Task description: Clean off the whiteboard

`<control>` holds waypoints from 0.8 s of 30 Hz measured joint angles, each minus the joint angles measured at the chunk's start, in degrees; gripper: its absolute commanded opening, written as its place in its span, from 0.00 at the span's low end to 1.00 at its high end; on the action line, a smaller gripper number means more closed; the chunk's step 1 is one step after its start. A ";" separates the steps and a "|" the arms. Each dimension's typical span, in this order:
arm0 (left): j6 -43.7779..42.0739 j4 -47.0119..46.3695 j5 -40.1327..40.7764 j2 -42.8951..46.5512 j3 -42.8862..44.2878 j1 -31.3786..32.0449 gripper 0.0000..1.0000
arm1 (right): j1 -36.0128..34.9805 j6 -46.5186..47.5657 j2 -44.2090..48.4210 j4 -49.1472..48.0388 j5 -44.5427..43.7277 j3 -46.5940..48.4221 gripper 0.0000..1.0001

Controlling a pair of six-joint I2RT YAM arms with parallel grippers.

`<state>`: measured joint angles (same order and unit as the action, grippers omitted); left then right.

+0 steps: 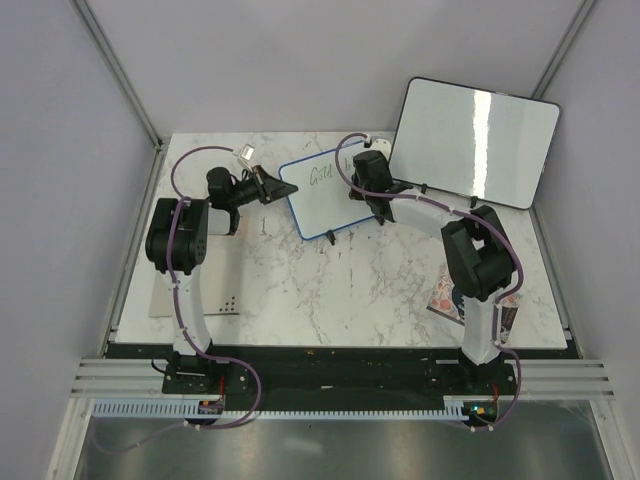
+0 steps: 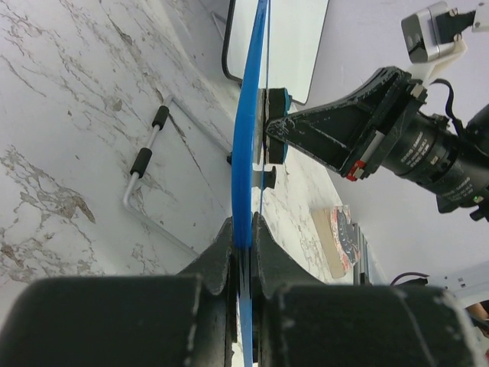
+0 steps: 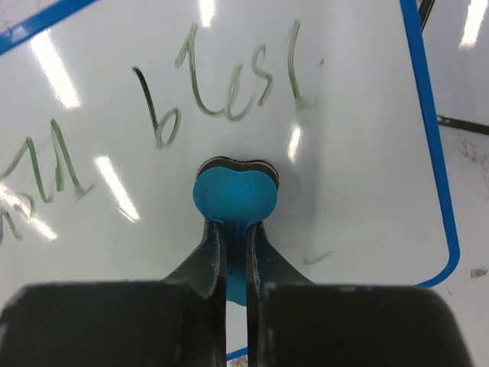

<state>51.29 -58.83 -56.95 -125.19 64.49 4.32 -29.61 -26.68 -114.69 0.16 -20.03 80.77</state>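
The small blue-framed whiteboard (image 1: 325, 195) stands tilted on the marble table, with green handwriting on its face (image 3: 214, 88). My left gripper (image 1: 272, 184) is shut on the board's left blue edge (image 2: 246, 164), which runs edge-on through the left wrist view. My right gripper (image 1: 362, 165) is shut on a blue eraser (image 3: 233, 193) whose pad is pressed against the board's face just below the writing. The eraser also shows in the left wrist view (image 2: 275, 126), against the board.
A larger black-framed blank whiteboard (image 1: 475, 140) leans at the back right. A wire stand with black sleeves (image 2: 145, 160) lies on the table behind the small board. A patterned flat object (image 1: 445, 300) lies by the right arm's base.
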 measured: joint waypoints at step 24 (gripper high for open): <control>-5.05 8.39 -0.26 2.80 0.33 0.66 0.02 | 7.76 12.33 -9.16 6.47 11.80 21.59 0.00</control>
<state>46.24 -50.43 -57.21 -122.39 64.82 4.97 -21.85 -14.35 -123.85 6.63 -8.23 102.37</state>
